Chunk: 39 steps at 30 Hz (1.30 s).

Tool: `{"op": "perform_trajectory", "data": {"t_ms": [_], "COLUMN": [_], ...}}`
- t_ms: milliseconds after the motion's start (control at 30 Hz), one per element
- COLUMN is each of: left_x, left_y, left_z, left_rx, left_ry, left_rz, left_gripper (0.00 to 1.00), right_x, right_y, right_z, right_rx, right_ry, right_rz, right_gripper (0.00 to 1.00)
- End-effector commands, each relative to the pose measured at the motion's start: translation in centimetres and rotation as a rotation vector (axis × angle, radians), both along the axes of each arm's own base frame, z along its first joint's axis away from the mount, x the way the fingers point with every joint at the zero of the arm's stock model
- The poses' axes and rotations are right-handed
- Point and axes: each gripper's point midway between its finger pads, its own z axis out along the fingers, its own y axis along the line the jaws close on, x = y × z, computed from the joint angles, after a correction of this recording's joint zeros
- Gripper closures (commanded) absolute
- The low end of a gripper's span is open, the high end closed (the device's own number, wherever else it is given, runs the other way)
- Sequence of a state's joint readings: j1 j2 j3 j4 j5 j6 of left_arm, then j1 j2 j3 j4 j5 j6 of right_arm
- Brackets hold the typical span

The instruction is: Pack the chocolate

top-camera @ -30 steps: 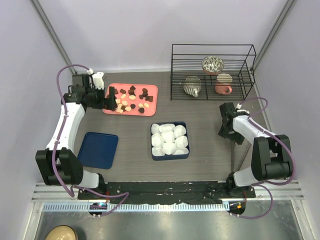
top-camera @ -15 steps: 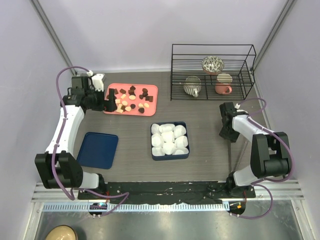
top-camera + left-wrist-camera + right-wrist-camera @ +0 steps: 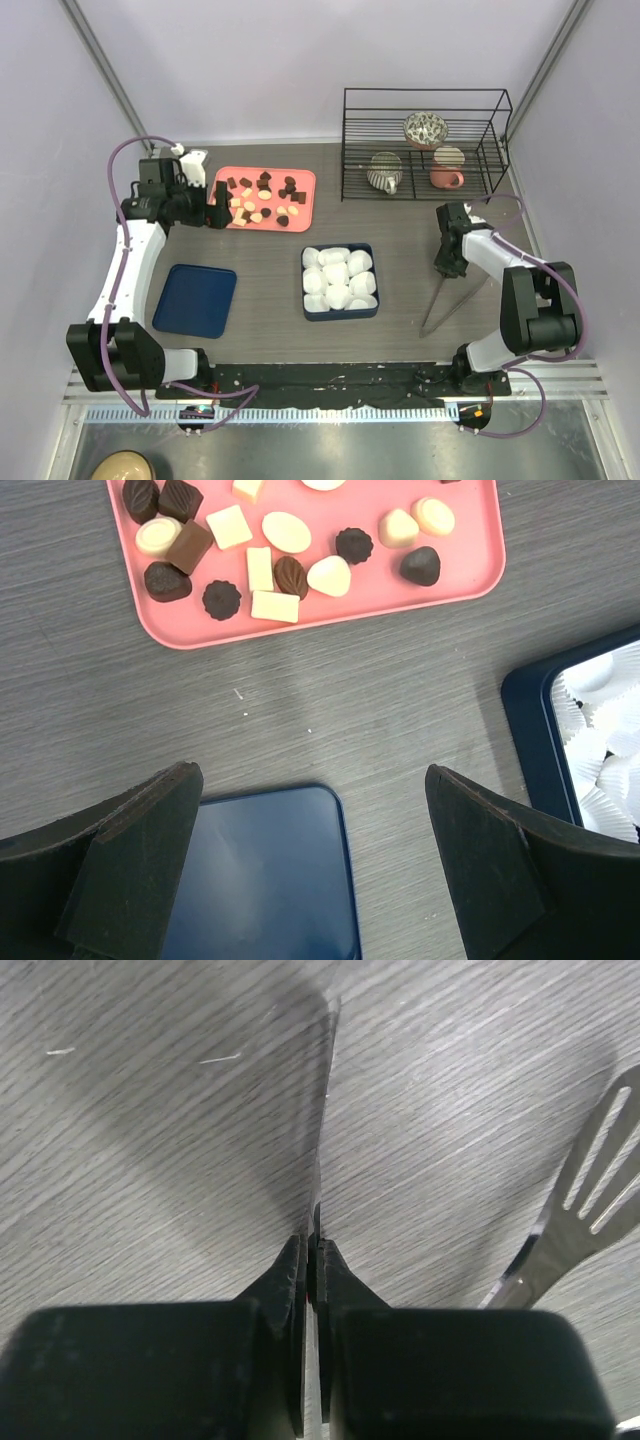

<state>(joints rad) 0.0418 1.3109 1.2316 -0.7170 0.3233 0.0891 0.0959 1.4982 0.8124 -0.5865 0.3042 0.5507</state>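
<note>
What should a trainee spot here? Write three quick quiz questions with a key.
1. True or false: the chocolates lie on the pink tray.
2. What fills the navy box? A) white paper cups B) mugs C) chocolates
3. Fill in: the right fingers are shut on one arm of the metal ____.
Key: 1 true; 2 A; 3 tongs.

The left wrist view crops the pink tray (image 3: pixel 460 560) and some chocolate (image 3: pixel 286 531).
</note>
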Motion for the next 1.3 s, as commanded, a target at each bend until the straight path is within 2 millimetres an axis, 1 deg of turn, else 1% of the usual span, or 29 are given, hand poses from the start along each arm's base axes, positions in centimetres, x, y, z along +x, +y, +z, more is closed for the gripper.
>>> {"op": "perform_trajectory", "data": {"t_ms": [0, 33, 100, 133, 167, 200, 233, 333, 367, 400, 433, 533, 567, 633, 667, 733, 767, 800, 833, 867, 900, 967, 1000, 1100, 1133, 1167, 1233, 1267], "left_x": [-0.6, -0.7, -0.9, -1.0, -1.1, -1.2, -1.2, -1.5, -1.7, -1.8, -2.0, -2.2, -2.4, -2.5, -2.7, -2.7, -2.8, -2.9, -3.0, -3.2, -3.2, -3.4, -3.4, -3.8, -3.8, -4.1, -4.4, -5.0], "left_y": [0.3, 0.3, 0.4, 0.4, 0.4, 0.5, 0.4, 0.4, 0.4, 0.5, 0.5, 0.6, 0.6, 0.3, 0.2, -0.1, -0.2, -0.2, -0.5, -0.6, -0.6, -0.5, -0.3, -0.2, -0.2, -0.4, -0.7, -0.9], "left_z": [0.5, 0.4, 0.3, 0.1, 0.2, 0.1, 0.2, 0.1, 0.1, 0.0, 0.0, -0.3, -0.4, -0.4, -0.5, -0.4, -0.4, -0.2, -0.2, -0.3, -0.2, -0.3, -0.2, -0.2, -0.3, -0.4, -0.4, -0.6], "left_rx": [0.013, 0.017, 0.021, 0.021, 0.023, 0.026, 0.026, 0.029, 0.031, 0.036, 0.040, 0.045, 0.050, 0.040, 0.037, 0.028, 0.024, 0.023, 0.013, 0.008, 0.006, 0.003, 0.002, -0.011, -0.011, -0.016, -0.022, -0.020], "left_ry": [-0.018, -0.014, -0.008, -0.001, -0.001, -0.001, -0.001, 0.004, 0.001, 0.005, 0.005, 0.012, 0.013, 0.019, 0.025, 0.022, 0.027, 0.027, 0.030, 0.040, 0.043, 0.047, 0.048, 0.061, 0.068, 0.082, 0.090, 0.106], "left_rz": [-0.004, -0.007, -0.009, -0.011, -0.009, -0.012, -0.014, -0.017, -0.021, -0.020, -0.023, -0.027, -0.034, -0.048, -0.057, -0.072, -0.078, -0.081, -0.095, -0.099, -0.103, -0.108, -0.103, -0.115, -0.125, -0.135, -0.164, -0.195], "left_gripper": [0.00, 0.00, 0.00, 0.00, 0.00, 0.00, 0.00, 0.00, 0.00, 0.00, 0.00, 0.00, 0.00, 0.00, 0.00, 0.00, 0.00, 0.00, 0.00, 0.00, 0.00, 0.00, 0.00, 0.00, 0.00, 0.00, 0.00, 0.00], "right_x": [1.1, 1.7, 2.2, 2.6, 2.7, 3.3, 3.1, 3.4, 3.2, 3.0, 2.8, 2.4, 1.9, 1.3, 0.7, 0.1, -0.1, -1.1, -1.7, -2.4, -3.8, -5.3, -6.9, -10.1, -12.1, -13.3, -16.2, -16.7], "right_y": [2.1, 3.3, 4.3, 5.7, 6.3, 6.8, 7.8, 9.4, 10.4, 10.7, 11.4, 12.3, 13.4, 14.6, 16.0, 17.7, 18.6, 20.4, 21.5, 22.8, 24.5, 26.4, 28.0, 30.8, 32.3, 33.3, 35.1, 35.9], "right_z": [0.8, 1.6, 2.5, 3.3, 3.7, 4.4, 4.5, 5.5, 5.7, 6.0, 6.6, 8.3, 8.7, 10.0, 10.8, 12.2, 13.2, 13.8, 14.3, 15.2, 15.5, 16.4, 16.1, 15.6, 14.8, 14.8, 13.6, 13.4], "right_rx": [0.032, 0.020, -0.032, -0.052, -0.070, -0.090, -0.098, -0.119, -0.121, -0.137, -0.146, -0.181, -0.187, -0.196, -0.198, -0.203, -0.200, -0.198, -0.183, -0.171, -0.157, -0.147, -0.140, -0.111, -0.097, -0.075, -0.038, -0.022], "right_ry": [-0.052, -0.070, -0.093, -0.103, -0.104, -0.120, -0.110, -0.124, -0.128, -0.126, -0.135, -0.157, -0.163, -0.168, -0.192, -0.211, -0.227, -0.238, -0.245, -0.265, -0.271, -0.280, -0.270, -0.251, -0.230, -0.227, -0.195, -0.199], "right_rz": [0.078, 0.133, 0.187, 0.241, 0.274, 0.295, 0.338, 0.424, 0.469, 0.502, 0.538, 0.620, 0.671, 0.734, 0.797, 0.878, 0.912, 0.998, 1.046, 1.092, 1.164, 1.238, 1.305, 1.411, 1.472, 1.506, 1.593, 1.621], "right_gripper": [0.99, 0.99, 0.99, 0.99, 0.99, 0.99, 0.99, 0.99, 0.99, 0.99, 0.99, 0.99, 0.99, 0.99, 0.99, 0.99, 0.99, 0.99, 0.99, 0.99, 0.99, 0.99, 0.99, 0.99, 0.99, 0.99, 0.99, 0.99]}}
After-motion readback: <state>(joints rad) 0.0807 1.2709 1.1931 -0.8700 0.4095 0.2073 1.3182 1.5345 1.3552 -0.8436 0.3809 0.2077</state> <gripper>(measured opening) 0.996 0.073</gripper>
